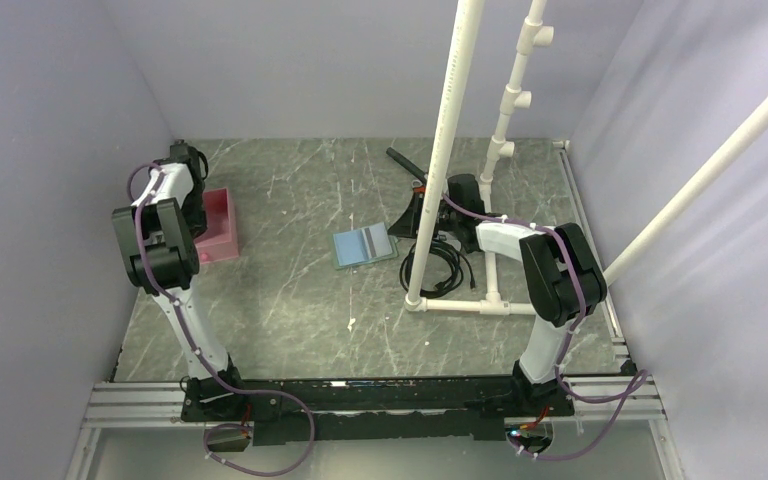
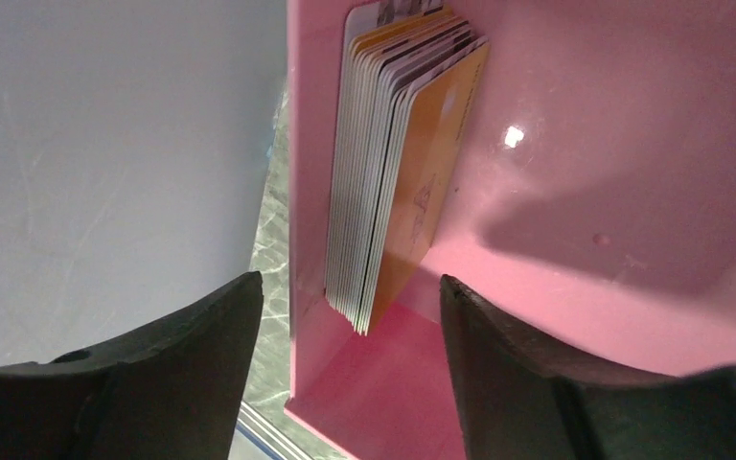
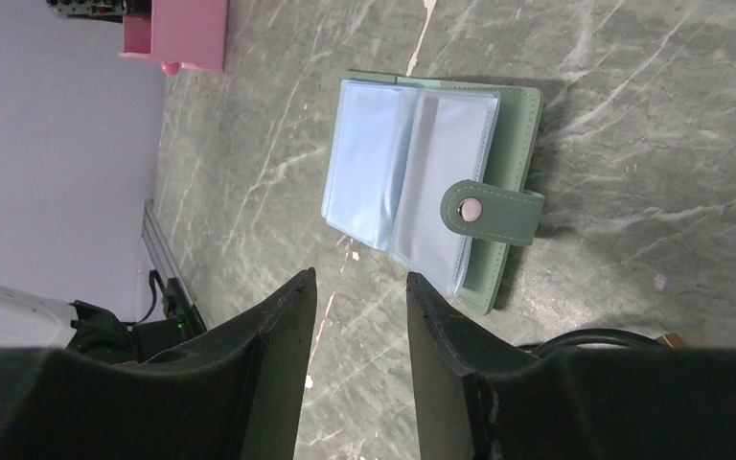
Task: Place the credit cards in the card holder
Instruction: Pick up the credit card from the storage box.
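Several credit cards (image 2: 383, 182) stand on edge in a stack against the left wall of a pink tray (image 2: 585, 192), an orange-tan one at the front. My left gripper (image 2: 351, 287) is open just short of the stack: one finger is outside the tray wall, the other inside the tray, and neither touches the cards. The card holder (image 3: 422, 182) lies open on the table, green with pale blue sleeves and a snap tab; it also shows in the top view (image 1: 363, 246). My right gripper (image 3: 361, 278) hovers open and empty just beside it.
A white pipe frame (image 1: 440, 160) stands on the table right of the card holder, with black cables (image 1: 445, 262) at its foot. The pink tray (image 1: 222, 225) sits at the far left, close to the left wall. Walls close in on three sides.
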Controlling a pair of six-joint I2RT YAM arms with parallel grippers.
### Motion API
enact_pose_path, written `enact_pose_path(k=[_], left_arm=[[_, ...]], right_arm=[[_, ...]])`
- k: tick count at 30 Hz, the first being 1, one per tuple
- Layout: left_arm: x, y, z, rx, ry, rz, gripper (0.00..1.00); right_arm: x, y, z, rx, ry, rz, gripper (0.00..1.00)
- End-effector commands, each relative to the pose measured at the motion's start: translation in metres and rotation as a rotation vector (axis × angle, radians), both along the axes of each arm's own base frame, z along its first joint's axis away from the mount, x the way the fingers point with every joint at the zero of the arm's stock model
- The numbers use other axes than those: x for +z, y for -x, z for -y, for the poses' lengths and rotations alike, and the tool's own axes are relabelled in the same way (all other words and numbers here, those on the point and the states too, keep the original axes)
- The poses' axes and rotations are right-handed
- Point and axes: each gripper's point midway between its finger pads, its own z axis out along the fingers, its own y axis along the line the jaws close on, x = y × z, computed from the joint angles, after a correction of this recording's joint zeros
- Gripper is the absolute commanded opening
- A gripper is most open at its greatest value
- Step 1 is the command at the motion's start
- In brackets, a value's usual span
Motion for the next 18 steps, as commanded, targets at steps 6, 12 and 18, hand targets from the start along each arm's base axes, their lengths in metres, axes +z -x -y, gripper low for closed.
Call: enact_pose_path(k=[6,12,18], left_arm=[[0.0121,-0.0073,-0.0110,0.005,-0.023,0.022,0.61],[0.0164,-0.0090,-0.0112,0.002,-0.022,0.031,0.51],[0.0207,-0.0105,-0.0116,-0.002,-0.027,0.039,0.45]], right_arm=[[0.0216,-0.0023,-0.0034,0.020,-0.053,0.067,0.43],[0.0223,-0.0018,-0.0043,0.025,-0.060,0.065,0.43],[0.0214,-0.0013,-0.0053,0.030,-0.067,0.059,0.43]])
